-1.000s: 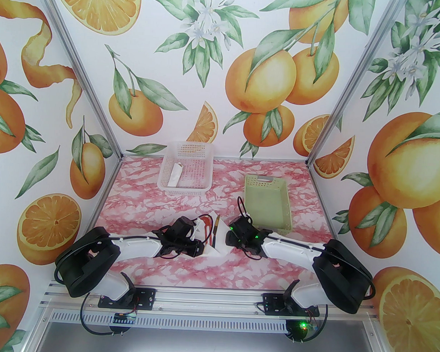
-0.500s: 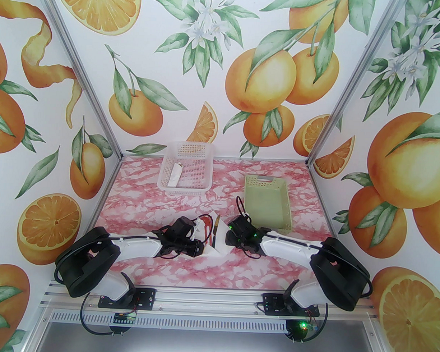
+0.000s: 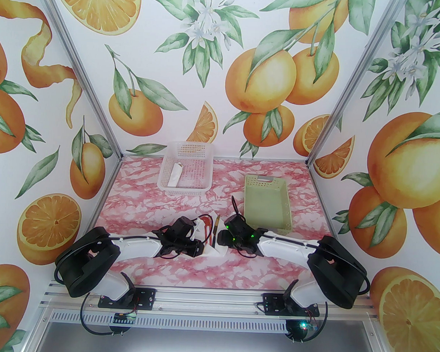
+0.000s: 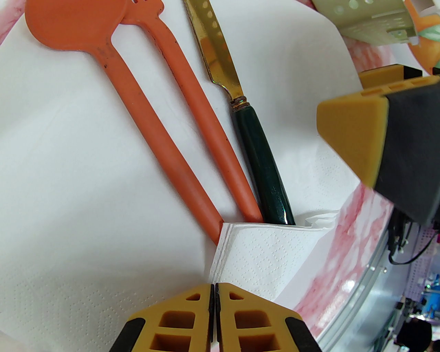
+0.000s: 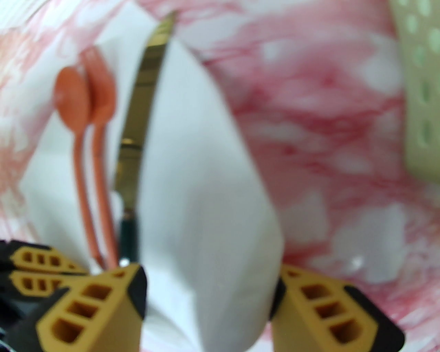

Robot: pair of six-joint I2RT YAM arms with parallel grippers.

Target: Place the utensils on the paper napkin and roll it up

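Observation:
The red-orange spoon (image 4: 137, 113), orange fork (image 4: 202, 117) and dark-handled, gold-bladed knife (image 4: 254, 147) lie side by side on the white paper napkin (image 4: 68, 206). A napkin corner (image 4: 268, 251) is folded over the handle ends. My left gripper (image 4: 215, 302) is shut, pinching the tip of that corner. My right gripper (image 5: 206, 302) is open and straddles a raised fold of the napkin (image 5: 199, 206) just right of the knife (image 5: 144, 103). From above, both grippers meet over the napkin (image 3: 214, 251), left gripper (image 3: 202, 248) and right gripper (image 3: 221, 240).
A white mesh basket (image 3: 186, 170) at the back holds a slim white paper roll (image 3: 175, 175). A pale green basket (image 3: 267, 205) stands just behind the right arm. Pink marbled tabletop (image 3: 143, 205) surrounds the napkin.
The right arm has slid a little left, so its gripper covers more of the napkin's right side. The left arm and the utensils have stayed put.

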